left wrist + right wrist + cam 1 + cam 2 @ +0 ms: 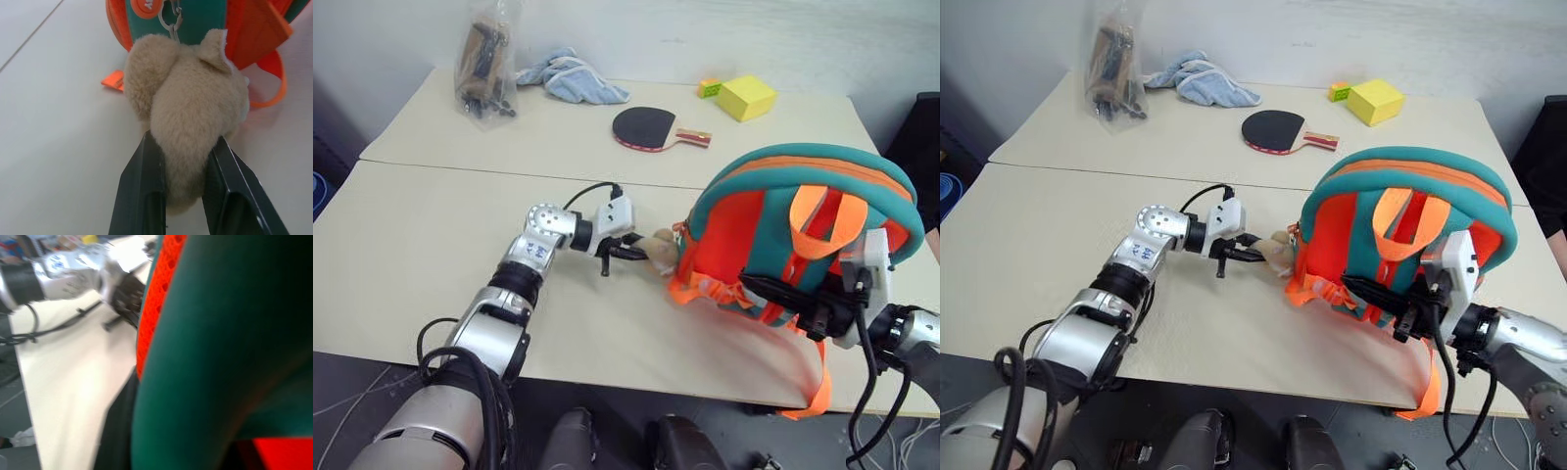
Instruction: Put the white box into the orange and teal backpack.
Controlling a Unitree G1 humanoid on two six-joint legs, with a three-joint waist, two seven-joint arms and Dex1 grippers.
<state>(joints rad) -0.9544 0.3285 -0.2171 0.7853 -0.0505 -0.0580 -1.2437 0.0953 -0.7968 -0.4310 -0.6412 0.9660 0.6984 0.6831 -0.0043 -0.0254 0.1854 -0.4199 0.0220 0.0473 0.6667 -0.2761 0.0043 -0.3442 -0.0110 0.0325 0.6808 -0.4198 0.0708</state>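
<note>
With my left claw pinching the plush toy, my right claw, state unreadable, may tip the backpack.

No readable text, labels, brands or numbers on anything but the backpack's round orange badge and my left arm.

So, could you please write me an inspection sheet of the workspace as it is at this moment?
Surface: two beige tables pushed together, with a seam between them.
Job's things: orange and teal backpack stands on the near table, with a plush toy clipped to it.
Clutter: paddle, yellow block, blue cloth and clear bag on the far table.
Grippers: left gripper, jaws shut on the plush toy; right gripper is at the backpack's strap side.
Cables: black cables loop at both wrists.
Surroundings: white wall behind.
</note>
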